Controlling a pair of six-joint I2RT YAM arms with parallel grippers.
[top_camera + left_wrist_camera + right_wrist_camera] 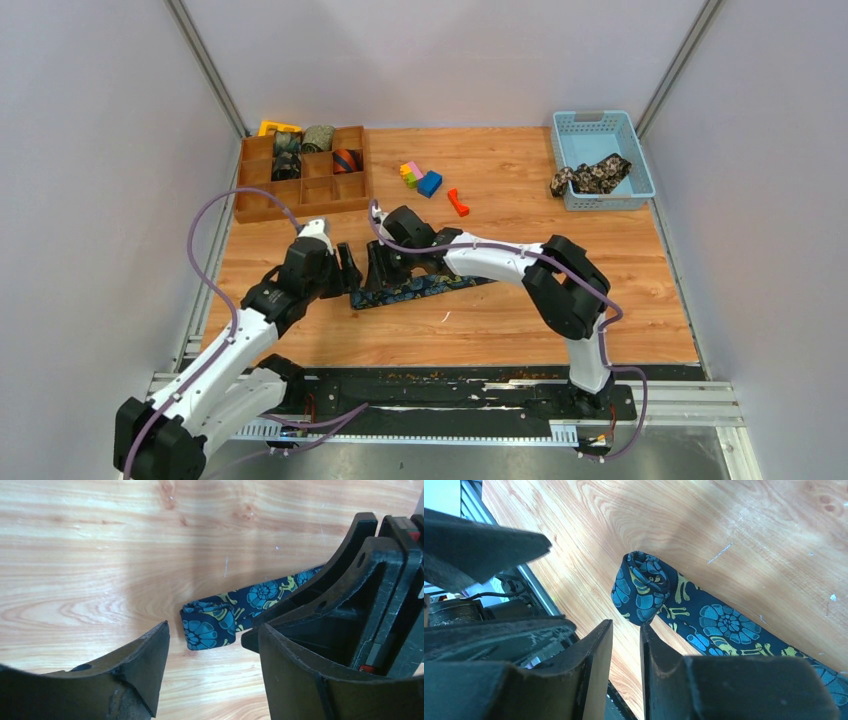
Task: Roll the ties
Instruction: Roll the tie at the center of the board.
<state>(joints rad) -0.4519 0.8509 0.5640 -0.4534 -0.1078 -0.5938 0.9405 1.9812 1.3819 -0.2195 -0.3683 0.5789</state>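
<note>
The flat tie [415,288] was navy with teal shell-like flowers and gold scrolls. The tie [590,177] in the pale blue basket [640,165] was black with a tan floral print. The brown wooden tray [300,211] held a green coil [318,137] and an orange-navy striped coil [346,160]. One block [430,183] was blue, another block [458,202] orange-red. The tabletop [520,320] showed light wood grain

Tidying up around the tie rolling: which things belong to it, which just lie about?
Job: navy paisley tie, one end coiled; rolled ties in the wooden tray; floral tie in the blue basket.
Lying about: coloured blocks; orange piece.
</note>
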